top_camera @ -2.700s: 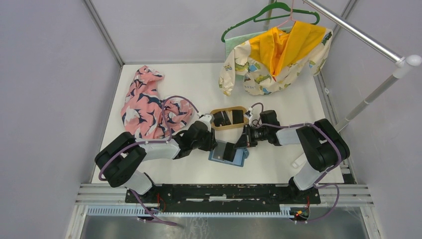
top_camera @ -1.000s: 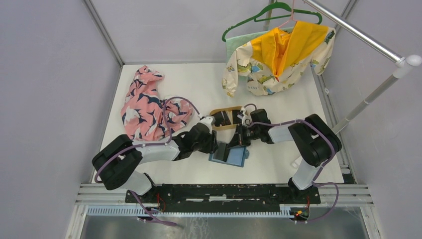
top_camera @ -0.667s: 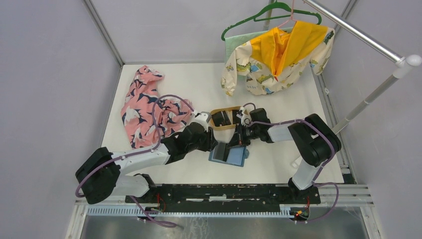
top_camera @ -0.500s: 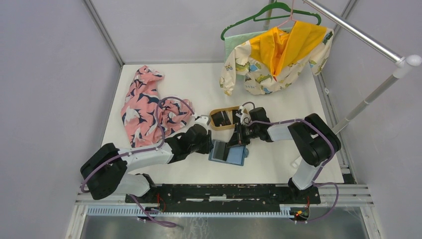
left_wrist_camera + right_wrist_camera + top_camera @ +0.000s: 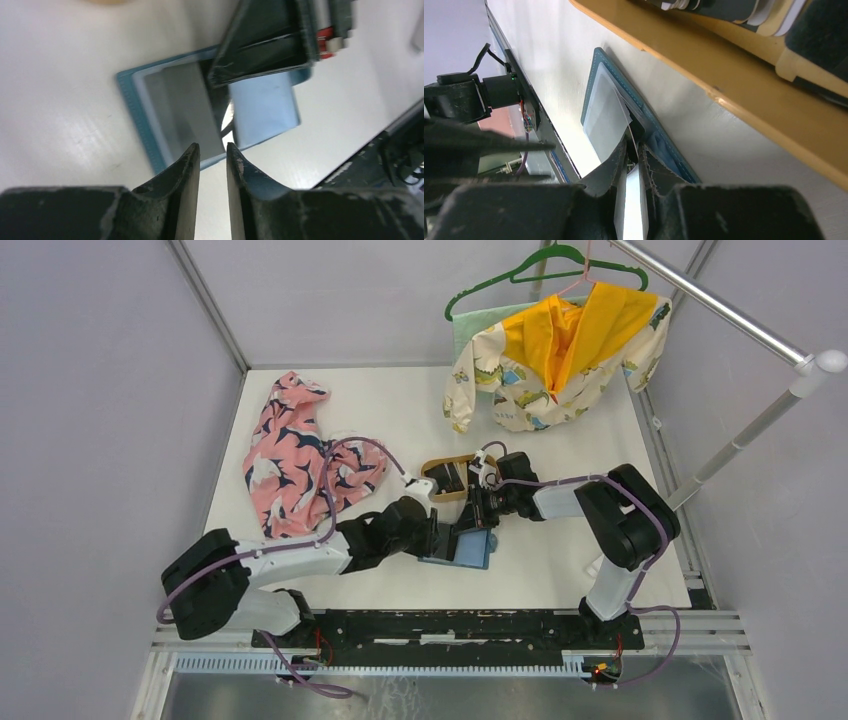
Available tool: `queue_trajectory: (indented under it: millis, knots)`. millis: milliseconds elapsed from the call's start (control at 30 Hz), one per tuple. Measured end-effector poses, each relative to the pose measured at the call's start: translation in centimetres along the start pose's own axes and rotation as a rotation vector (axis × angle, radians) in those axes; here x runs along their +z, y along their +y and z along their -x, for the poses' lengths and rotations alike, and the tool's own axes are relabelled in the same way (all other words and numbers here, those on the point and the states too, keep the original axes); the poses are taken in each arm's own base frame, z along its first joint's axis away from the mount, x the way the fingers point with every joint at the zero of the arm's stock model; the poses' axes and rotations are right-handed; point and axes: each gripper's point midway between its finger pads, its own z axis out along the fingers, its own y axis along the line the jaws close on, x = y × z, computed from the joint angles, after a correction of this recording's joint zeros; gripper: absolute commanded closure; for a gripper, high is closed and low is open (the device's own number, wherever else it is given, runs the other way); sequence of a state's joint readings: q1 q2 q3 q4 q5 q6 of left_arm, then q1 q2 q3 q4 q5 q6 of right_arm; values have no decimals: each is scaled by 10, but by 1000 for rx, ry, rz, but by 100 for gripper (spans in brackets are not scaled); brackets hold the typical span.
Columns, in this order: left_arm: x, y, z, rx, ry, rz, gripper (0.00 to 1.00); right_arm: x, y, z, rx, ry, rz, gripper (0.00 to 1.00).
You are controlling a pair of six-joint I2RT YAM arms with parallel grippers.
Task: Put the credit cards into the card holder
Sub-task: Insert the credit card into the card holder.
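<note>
Your left gripper (image 5: pixel 212 154) has come in over the last moment. It was just left of the small teal-blue bifold card holder (image 5: pixel 150 107) and is now right at its near-left edge, with its jaws drawn in to a narrow slit and nothing between them. The tips hover above the holder. Your right gripper (image 5: pixel 632 152) has shifted a little left and far, toward the tan oval wooden tray (image 5: pixel 744 95), and leans over the holder's middle.

Read that as the bracing step: the left side looks set to pin the open holder while the right works at its pocket. The insertion isn't finished.

The right fingers sit nearly closed at the lifted edge of the holder's clear pocket, with no credit card to be seen between them. The holder lies open and flat on the white table (image 5: pixel 560 560), just near of the tray—under the right gripper and at the tips of the left. More dark cards (image 5: pixel 452 478) lie in the tray, so most of the job looks to be ahead.
</note>
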State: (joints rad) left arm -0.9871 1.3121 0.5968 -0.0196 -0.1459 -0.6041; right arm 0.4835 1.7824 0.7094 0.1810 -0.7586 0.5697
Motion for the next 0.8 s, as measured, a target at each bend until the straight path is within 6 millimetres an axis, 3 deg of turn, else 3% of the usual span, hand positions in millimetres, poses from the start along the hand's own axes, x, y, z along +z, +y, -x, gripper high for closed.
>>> queue_trajectory:
  millis: [133,267,433,600,800]
  knots:
    - [6,-37,10,-10,-21,-53,77,0,0,0,1,1,-1,81]
    - [31,-55,4,-8,-6,-15,77,0,0,0,-2,1,-1,81]
    - [57,-59,-6,5,10,67,78,0,0,0,-5,3,0,81]
    - [70,-58,0,5,-10,135,77,0,0,0,-6,7,0,79]
    - [74,-48,-3,10,-14,205,64,1,0,1,-10,8,5,75]
